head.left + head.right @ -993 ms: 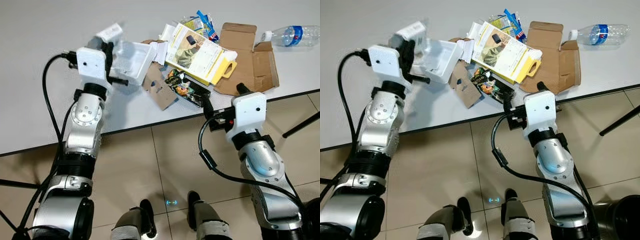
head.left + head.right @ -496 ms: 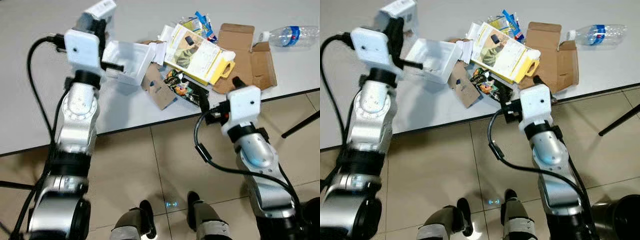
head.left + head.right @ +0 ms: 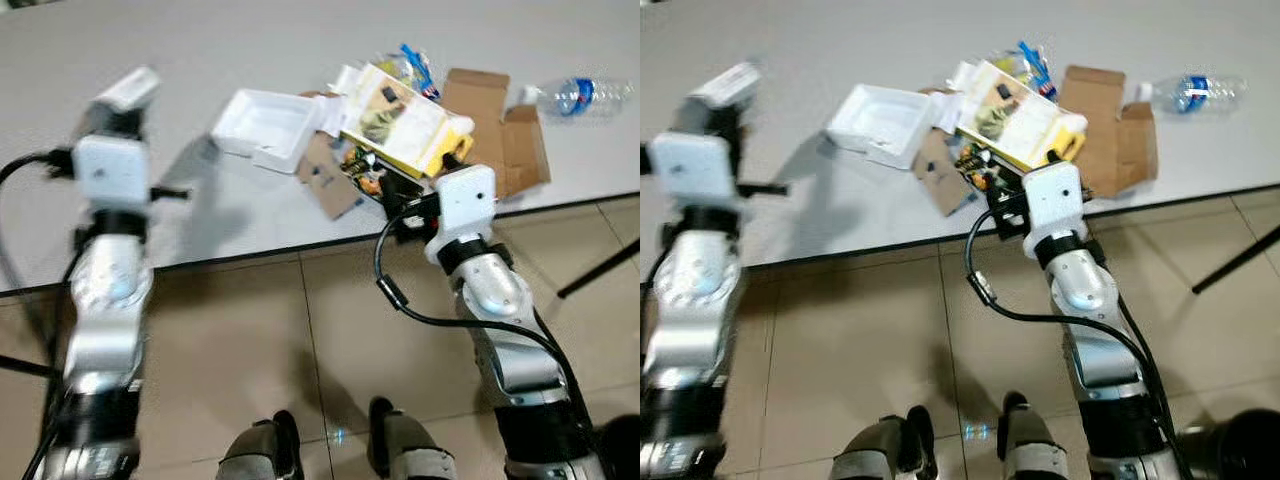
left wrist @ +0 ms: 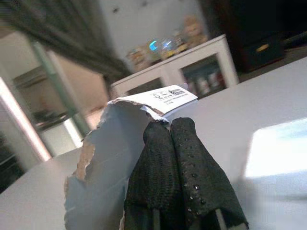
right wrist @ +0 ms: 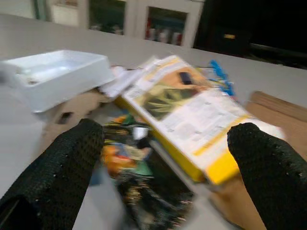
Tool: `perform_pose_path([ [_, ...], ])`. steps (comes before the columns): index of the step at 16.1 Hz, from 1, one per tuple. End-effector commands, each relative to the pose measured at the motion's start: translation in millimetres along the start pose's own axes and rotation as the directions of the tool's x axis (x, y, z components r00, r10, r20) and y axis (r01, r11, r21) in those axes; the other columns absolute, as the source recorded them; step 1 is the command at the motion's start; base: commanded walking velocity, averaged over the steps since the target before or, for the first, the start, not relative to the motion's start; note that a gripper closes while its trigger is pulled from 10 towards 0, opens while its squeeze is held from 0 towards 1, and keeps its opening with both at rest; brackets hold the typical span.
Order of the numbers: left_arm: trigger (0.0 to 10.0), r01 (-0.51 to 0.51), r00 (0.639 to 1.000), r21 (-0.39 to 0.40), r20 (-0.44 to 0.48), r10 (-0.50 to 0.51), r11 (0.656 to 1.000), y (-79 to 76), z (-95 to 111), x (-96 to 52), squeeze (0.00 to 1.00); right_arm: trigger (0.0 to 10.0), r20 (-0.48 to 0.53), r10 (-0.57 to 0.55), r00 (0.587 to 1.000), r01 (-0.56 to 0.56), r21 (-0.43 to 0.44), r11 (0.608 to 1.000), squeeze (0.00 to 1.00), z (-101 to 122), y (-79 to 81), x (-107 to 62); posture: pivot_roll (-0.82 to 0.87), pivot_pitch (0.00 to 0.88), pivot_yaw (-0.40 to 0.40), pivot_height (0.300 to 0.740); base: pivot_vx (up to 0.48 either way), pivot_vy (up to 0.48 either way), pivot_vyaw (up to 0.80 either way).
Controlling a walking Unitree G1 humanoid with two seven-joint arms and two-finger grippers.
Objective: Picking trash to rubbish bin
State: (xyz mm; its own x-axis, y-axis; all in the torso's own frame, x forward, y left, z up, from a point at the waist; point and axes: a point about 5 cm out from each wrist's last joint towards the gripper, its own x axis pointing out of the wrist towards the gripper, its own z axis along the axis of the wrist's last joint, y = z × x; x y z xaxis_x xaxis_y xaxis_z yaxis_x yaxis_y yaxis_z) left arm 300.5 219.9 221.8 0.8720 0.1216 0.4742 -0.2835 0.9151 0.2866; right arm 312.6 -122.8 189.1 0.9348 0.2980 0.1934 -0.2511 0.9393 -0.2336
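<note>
Left gripper [image 4: 180, 158], fingers pressed together on one torn card [image 4: 103, 158], raised over counter [image 3: 200, 30]. Right gripper [image 5: 163, 191], fingers spread, at one dark wrapper [image 5: 139, 187]; one tray [image 3: 268, 128], one bottle [image 3: 585, 95] beyond.

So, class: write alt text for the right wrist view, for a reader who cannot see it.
The right gripper's two black fingers are spread wide, aimed at a dark crumpled snack wrapper on the grey table. Behind it lie a yellow-edged printed box and a white foam tray.
</note>
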Motion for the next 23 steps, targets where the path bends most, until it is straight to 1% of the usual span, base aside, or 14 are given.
perform_pose_path([
  [1, 0.0, -0.039, 0.999, 0.028, -0.015, 0.039, 0.999, 10.7, 0.9, -7.9, 0.00, 10.0, -0.008, 0.046, 0.999, -0.046, 0.023, 0.999, 0.00, -4.0, 3.1, 1.9, -0.08, 0.173, 0.061, 0.740, 0.000, 0.000, 0.00],
  [3, 0.0, -0.045, 0.998, 0.044, -0.044, 0.047, 0.998, 14.5, 0.2, -17.3, 0.00, 10.0, -0.030, 0.066, 0.997, -0.065, 0.042, 0.997, 0.00, -8.4, -3.0, 7.7, -0.07, 0.175, 0.059, 0.740, 0.000, 0.000, 0.00],
  [5, 0.0, -0.046, 0.997, 0.051, -0.055, 0.049, 0.998, 16.0, 0.3, -22.3, 0.00, 10.0, -0.041, 0.060, 0.997, -0.058, 0.050, 0.997, 0.00, -9.7, -11.4, 12.4, -0.06, 0.176, 0.058, 0.740, 0.000, 0.000, 0.00],
  [7, 0.0, -0.042, 0.997, 0.046, -0.068, 0.045, 0.998, 15.1, 1.6, -27.5, 0.00, 10.0, -0.042, 0.050, 0.998, -0.048, 0.032, 0.998, 0.00, -8.7, -24.2, 21.2, -0.05, 0.177, 0.056, 0.740, 0.000, 0.000, 0.00],
  [9, 0.0, -0.035, 0.996, 0.033, -0.084, 0.037, 0.999, 12.4, 2.5, -31.1, 0.00, 10.0, -0.034, 0.078, 0.996, -0.078, 0.006, 0.997, 0.00, -7.1, -26.7, 27.4, -0.04, 0.181, 0.054, 0.740, 0.000, 0.000, 0.00],
  [10, 0.0, -0.023, 0.995, 0.017, -0.100, 0.024, 1.000, 8.6, 2.0, -34.9, 0.00, 10.0, -0.030, 0.128, 0.991, -0.128, -0.005, 0.992, 0.00, -6.3, -24.6, 32.2, -0.03, 0.185, 0.053, 0.740, 0.000, 0.000, 0.00],
  [12, 0.0, -0.008, 0.994, 0.000, -0.112, 0.008, 1.000, 4.5, 1.8, -37.8, 0.00, 10.0, -0.053, 0.197, 0.979, -0.196, 0.017, 0.980, 0.00, -11.0, -19.2, 35.3, -0.03, 0.188, 0.053, 0.740, 0.000, 0.000, 0.00],
  [13, 0.0, 0.002, 0.993, -0.015, -0.115, -0.004, 1.000, 1.4, 2.6, -38.4, 0.00, 10.0, -0.095, 0.241, 0.966, -0.234, 0.078, 0.969, 0.00, -20.6, -15.8, 35.8, -0.02, 0.191, 0.055, 0.740, 0.000, 0.000, 0.00],
  [14, 0.0, 0.014, 0.993, -0.026, -0.118, -0.017, 1.000, -1.6, 3.9, -38.4, 0.00, 10.0, -0.124, 0.263, 0.957, -0.250, 0.113, 0.962, 0.00, -29.0, -14.9, 36.2, -0.02, 0.192, 0.056, 0.740, 0.000, 0.000, 0.00],
  [16, 0.0, 0.021, 0.993, -0.031, -0.118, -0.025, 0.999, -2.9, 5.0, -38.1, 0.00, 10.0, -0.134, 0.274, 0.952, -0.260, 0.116, 0.959, 0.00, -33.1, -14.9, 36.9, -0.02, 0.194, 0.058, 0.740, 0.000, 0.000, 0.00],
  [18, 0.0, 0.031, 0.991, -0.038, -0.132, -0.036, 0.999, -3.7, 3.7, -38.7, 0.00, 10.0, -0.146, 0.313, 0.938, -0.287, 0.177, 0.942, 0.00, -39.4, -13.2, 38.8, -0.01, 0.198, 0.063, 0.740, 0.000, 0.000, 0.00],
  [19, 0.0, 0.037, 0.990, -0.040, -0.133, -0.042, 0.999, -5.5, 4.0, -38.3, 0.00, 10.0, -0.146, 0.329, 0.933, -0.302, 0.180, 0.936, 0.00, -40.7, -11.4, 38.9, -0.01, 0.198, 0.063, 0.740, 0.000, 0.000, 0.00],
  [22, 0.0, 0.058, 0.989, -0.048, -0.131, -0.064, 0.997, -8.6, 6.8, -36.8, 0.00, 10.0, -0.145, 0.375, 0.916, -0.330, 0.262, 0.907, 0.00, -47.6, 2.7, 39.7, 0.01, 0.203, 0.074, 0.740, 0.000, 0.000, 0.00],
  [23, 0.0, 0.059, 0.989, -0.046, -0.133, -0.065, 0.997, -7.9, 6.5, -37.0, 0.00, 10.0, -0.144, 0.377, 0.915, -0.331, 0.265, 0.906, 0.00, -48.5, 4.9, 39.5, 0.01, 0.203, 0.074, 0.740, 0.000, 0.000, 0.00],
])
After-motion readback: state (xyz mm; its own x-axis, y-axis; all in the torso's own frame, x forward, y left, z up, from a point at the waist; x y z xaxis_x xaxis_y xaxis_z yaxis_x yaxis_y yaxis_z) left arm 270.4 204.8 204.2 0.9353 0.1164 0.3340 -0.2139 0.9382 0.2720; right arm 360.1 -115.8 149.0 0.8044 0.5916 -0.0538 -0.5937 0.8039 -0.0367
